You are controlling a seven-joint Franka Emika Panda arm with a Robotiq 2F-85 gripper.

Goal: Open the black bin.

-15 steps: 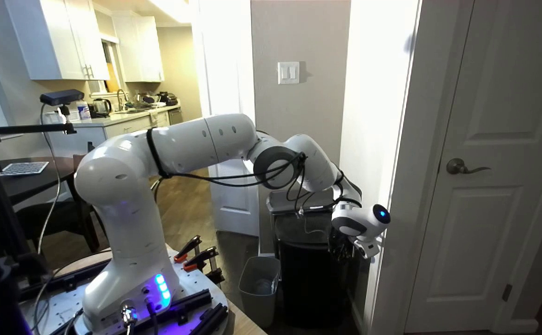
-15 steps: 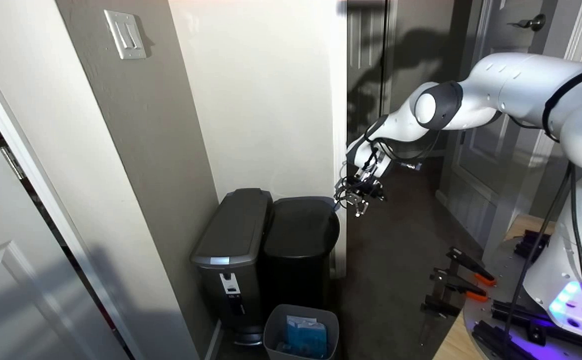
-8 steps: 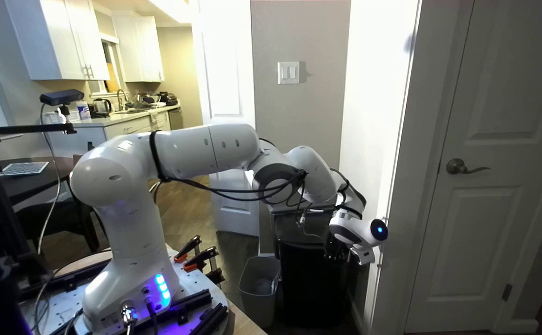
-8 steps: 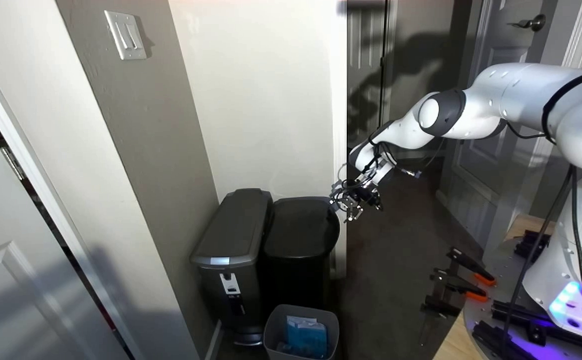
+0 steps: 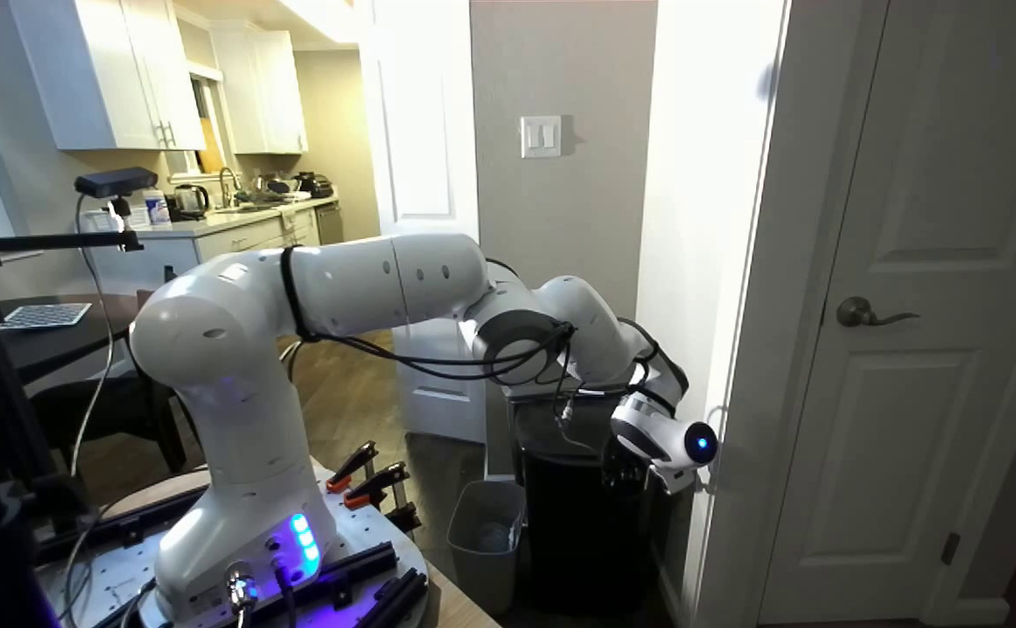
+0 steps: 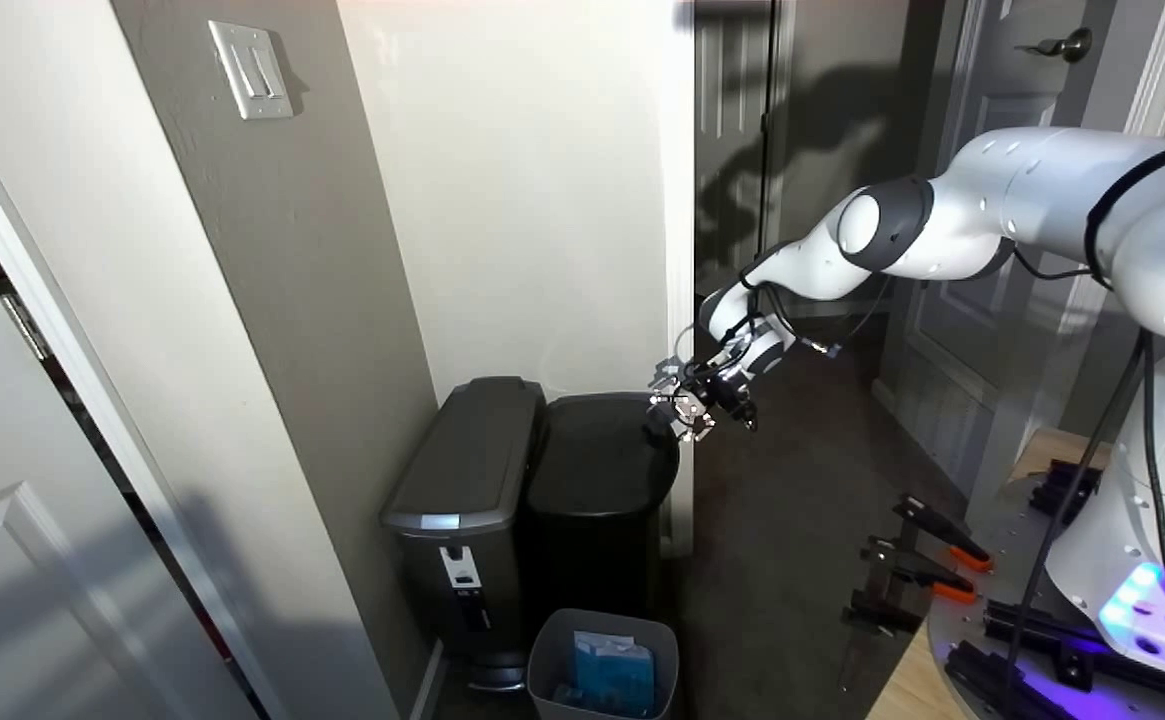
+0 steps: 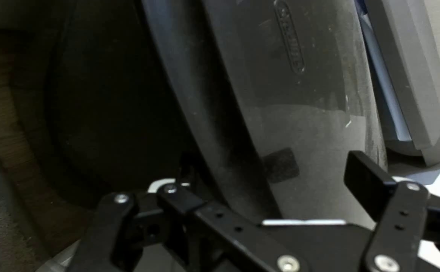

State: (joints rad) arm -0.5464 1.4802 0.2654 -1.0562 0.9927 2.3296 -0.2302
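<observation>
The gripper [image 7: 274,173] is spread wide with nothing between its fingers [image 7: 371,185], and it's right at the far right corner of the black bin [image 6: 597,500]. In the wrist view one finger looks to be just outside the rim [image 7: 204,121] of the lid [image 7: 310,124] and the other is over the top, but I honestly can't tell if either one touches. Lid's down, so I'd call this the lining-up step, nothing lifted yet. Next it probably has to get that outer finger under the rim, maybe pinch, then lift. The hinge isn't visible, so no idea which way it swings, and the rim looks smooth enough that it could slip.

As for room: a wastebasket [image 6: 556,650] stands just off the near end of the bin. The gray bin [image 6: 467,450] is just beside the black one on the left with only a narrow slot between, so I wouldn't work from there. Off to the right it's floor [image 6: 792,560], which looks like the best side for swinging or backing out. On the far side you've got the door trim [image 6: 680,250] and white wall [image 6: 522,200] close behind, so pushing deeper that way seems like a good way to bump something.
</observation>
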